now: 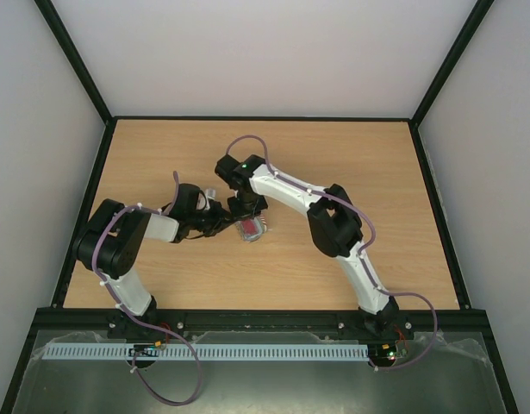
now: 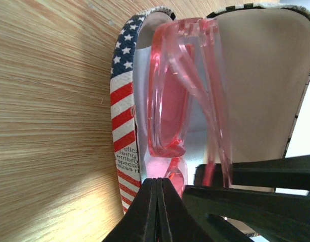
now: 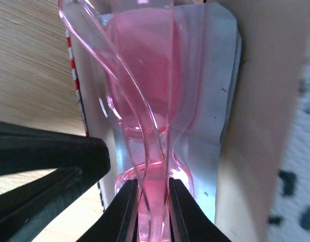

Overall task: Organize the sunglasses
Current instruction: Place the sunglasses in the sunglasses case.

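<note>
While the right gripper (image 3: 148,190) clamps its two fingers on the folded, translucent red-pink plastic sunglasses (image 2: 167,111), the pair lies flat inside the open oblong case with the American-flag print (image 2: 122,106), against the pale blue cloth (image 3: 212,101) lining it. It is held that way, I'd say, so the frame slides down under the lid. The left gripper (image 2: 157,185), jaws together, sits at the case's near rim, probably steadying it, though any pinch there is hard to see.

flag-print case (image 2: 122,106), cloth (image 3: 212,75) inside, on wooden table (image 1: 333,155)
</note>
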Controlling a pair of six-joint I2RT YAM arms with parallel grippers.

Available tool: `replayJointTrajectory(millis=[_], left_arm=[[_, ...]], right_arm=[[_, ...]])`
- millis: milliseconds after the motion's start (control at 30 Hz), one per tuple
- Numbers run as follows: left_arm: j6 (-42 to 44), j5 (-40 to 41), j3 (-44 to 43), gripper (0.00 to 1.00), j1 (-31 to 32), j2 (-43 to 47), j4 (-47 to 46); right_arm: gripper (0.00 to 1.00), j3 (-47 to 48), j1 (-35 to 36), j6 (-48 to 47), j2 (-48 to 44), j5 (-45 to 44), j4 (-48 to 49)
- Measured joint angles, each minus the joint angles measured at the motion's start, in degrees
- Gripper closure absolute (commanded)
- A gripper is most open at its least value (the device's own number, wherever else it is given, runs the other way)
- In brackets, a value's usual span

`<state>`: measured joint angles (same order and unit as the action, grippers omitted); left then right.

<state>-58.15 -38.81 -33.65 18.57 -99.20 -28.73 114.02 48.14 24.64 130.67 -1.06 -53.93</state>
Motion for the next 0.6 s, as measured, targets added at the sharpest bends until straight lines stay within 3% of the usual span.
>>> replayJointTrajectory(millis=[600], left_arm=[[0.02, 0.02, 0.57, 0.98, -0.02, 0.00, -0.04]], right_arm=[[0.99, 1.66, 0.00, 0.07, 3.41, 0.57, -0.02]])
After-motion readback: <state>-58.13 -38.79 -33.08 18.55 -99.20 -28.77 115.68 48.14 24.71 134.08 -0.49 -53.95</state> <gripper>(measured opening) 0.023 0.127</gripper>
